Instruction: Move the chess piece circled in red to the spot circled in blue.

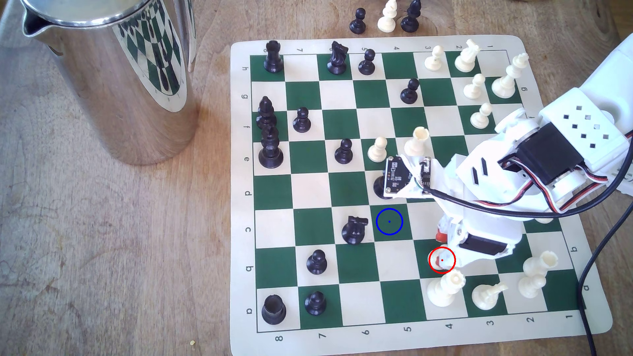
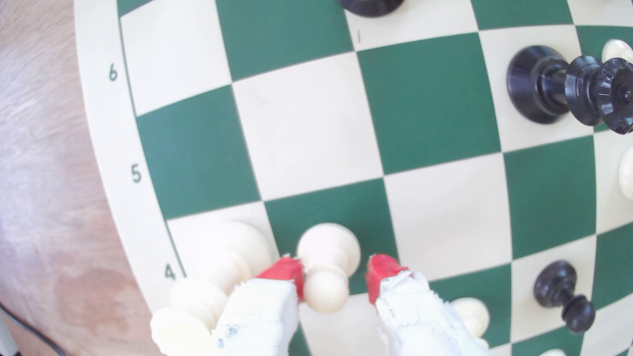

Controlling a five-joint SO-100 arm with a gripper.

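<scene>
Pawn (image 2: pixel 327 270) stands upright on its green square, head up, between the open gripper (image 2: pixel 334 279), one red tip touching.

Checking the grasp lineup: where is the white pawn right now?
In the wrist view the white pawn stands on a green square between the tool's open red tips, beside a taller white piece.

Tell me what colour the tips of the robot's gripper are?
Red. The gripper fingertips show it best in the wrist view.
</scene>
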